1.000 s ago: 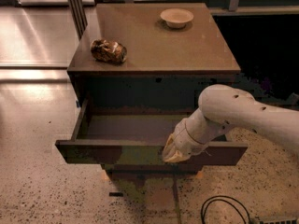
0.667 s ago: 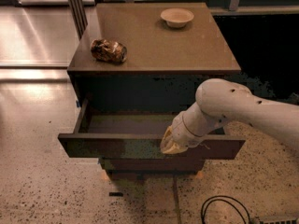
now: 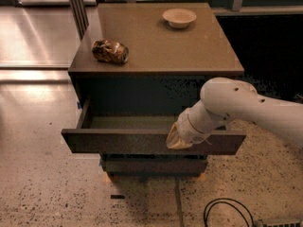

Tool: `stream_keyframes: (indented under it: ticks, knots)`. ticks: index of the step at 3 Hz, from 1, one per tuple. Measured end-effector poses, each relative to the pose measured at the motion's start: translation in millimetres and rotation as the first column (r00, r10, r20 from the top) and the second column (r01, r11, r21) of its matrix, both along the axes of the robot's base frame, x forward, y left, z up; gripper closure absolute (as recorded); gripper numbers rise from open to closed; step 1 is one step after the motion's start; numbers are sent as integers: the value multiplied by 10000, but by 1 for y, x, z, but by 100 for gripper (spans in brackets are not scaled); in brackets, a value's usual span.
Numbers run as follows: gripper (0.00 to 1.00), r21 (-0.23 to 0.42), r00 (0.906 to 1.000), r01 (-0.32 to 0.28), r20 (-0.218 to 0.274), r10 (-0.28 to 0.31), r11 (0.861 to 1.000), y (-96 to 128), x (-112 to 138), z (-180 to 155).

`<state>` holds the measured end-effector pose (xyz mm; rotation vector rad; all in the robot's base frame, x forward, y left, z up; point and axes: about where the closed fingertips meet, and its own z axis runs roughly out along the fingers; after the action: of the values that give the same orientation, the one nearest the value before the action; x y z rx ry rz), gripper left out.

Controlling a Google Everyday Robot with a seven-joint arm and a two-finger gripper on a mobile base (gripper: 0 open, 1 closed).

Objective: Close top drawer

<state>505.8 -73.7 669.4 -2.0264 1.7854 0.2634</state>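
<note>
The top drawer (image 3: 118, 142) is a wide, shallow dark brown drawer. It stands partly pulled out of the brown cabinet (image 3: 156, 46), and a narrow strip of its grey-brown floor (image 3: 128, 122) shows. My gripper (image 3: 176, 141) is at the end of the white arm and rests against the drawer's front panel, right of its middle. The white arm comes in from the right and covers part of the drawer's right side.
A crushed brown can (image 3: 110, 51) lies on the cabinet top at the left. A shallow white bowl (image 3: 179, 17) stands at the back. A lower drawer front (image 3: 154, 165) shows under the top drawer. A black cable (image 3: 227, 214) lies on the speckled floor at the front right.
The top drawer has slid further into the cabinet, and less of its floor shows. My gripper and arm have moved inward with its front panel.
</note>
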Motion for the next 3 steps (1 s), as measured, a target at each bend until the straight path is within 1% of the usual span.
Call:
stream_keyframes:
  ticks: [1, 2, 3]
  knots:
    - [100, -101, 9970, 579, 527, -573, 9983, -19, 11, 12]
    - [100, -95, 9973, 552, 491, -547, 9984, -18, 11, 11]
    - [100, -69, 9992, 339, 193, -337, 9994, -11, 10, 0]
